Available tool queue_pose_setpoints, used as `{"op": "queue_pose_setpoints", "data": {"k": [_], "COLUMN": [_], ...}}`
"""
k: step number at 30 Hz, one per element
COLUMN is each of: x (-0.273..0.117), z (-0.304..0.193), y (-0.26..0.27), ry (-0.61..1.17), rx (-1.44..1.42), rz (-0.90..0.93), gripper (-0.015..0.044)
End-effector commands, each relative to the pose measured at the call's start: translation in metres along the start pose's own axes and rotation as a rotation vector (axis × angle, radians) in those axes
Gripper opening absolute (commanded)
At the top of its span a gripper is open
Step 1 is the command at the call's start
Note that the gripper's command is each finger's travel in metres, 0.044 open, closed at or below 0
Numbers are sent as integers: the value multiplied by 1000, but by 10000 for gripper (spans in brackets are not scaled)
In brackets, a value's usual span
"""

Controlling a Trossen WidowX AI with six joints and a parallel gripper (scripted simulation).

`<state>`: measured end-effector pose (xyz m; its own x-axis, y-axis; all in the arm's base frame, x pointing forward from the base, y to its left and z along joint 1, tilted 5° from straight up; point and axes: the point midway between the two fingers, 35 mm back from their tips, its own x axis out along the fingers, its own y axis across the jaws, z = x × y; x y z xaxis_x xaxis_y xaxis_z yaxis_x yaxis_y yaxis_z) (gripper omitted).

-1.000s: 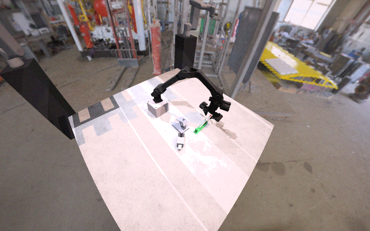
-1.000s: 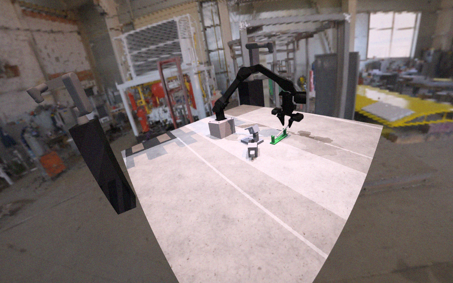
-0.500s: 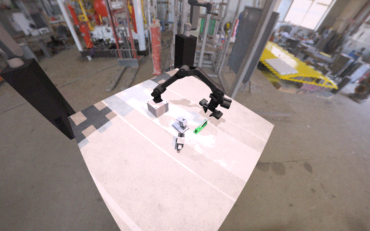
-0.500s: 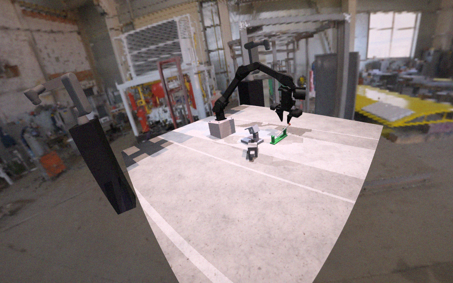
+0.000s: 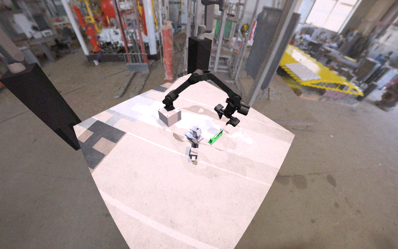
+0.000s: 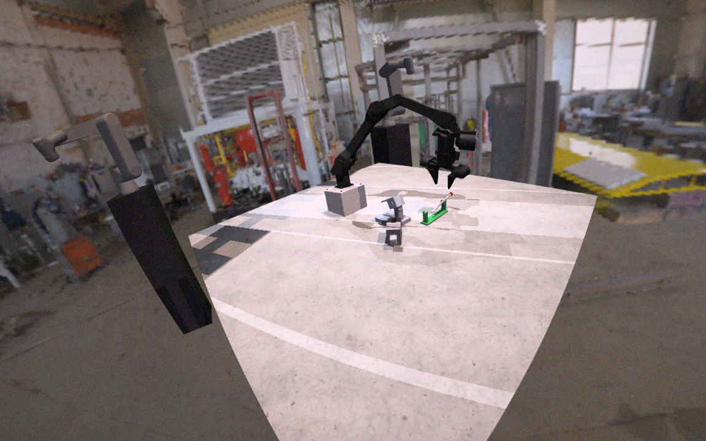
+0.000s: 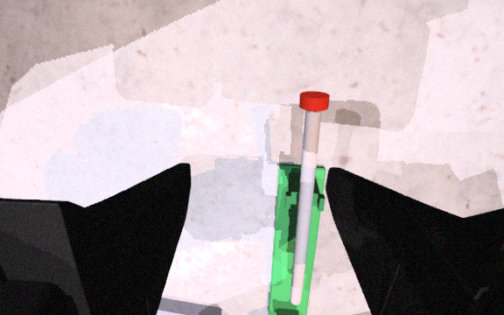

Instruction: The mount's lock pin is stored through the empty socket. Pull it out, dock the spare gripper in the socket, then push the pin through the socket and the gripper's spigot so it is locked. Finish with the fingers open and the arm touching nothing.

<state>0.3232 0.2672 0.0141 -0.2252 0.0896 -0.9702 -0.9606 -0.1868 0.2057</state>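
Gripper point(image 5: 225, 120) point(image 6: 442, 184) point(image 7: 260, 176) open — above a smooth, red-capped cylindrical pin point(image 5: 222, 129) point(image 6: 444, 199) point(image 7: 306, 197).

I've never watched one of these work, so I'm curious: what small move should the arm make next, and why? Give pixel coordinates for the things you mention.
Probably a sideways shift toward the spare gripper point(image 5: 193, 153) point(image 6: 393, 237), fingers kept open and high. The gripper point(image 5: 225, 119) point(image 6: 442, 180) point(image 7: 260, 176) is open above the red-capped pin point(image 5: 225, 126) point(image 6: 444, 199) point(image 7: 306, 192), which leans in its green holder point(image 5: 215, 138) point(image 6: 434, 215) point(image 7: 280, 271), while the spare still looks undocked.
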Motion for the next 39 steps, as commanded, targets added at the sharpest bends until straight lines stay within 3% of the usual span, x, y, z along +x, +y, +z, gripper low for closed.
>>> {"op": "queue_pose_setpoints", "data": {"k": [1, 6, 15, 23, 39], "x": [-1, -58, -67, 0, 21], "z": [-2, -46, -53, -59, -60], "y": [-1, -10, -10, -21, -25], "ry": [-2, -46, -50, -51, -51], "rx": [-2, -52, -60, -59, -59], "rz": [-5, -138, -159, -158, -158], "gripper": [305, 180, 180, 180, 180]}}
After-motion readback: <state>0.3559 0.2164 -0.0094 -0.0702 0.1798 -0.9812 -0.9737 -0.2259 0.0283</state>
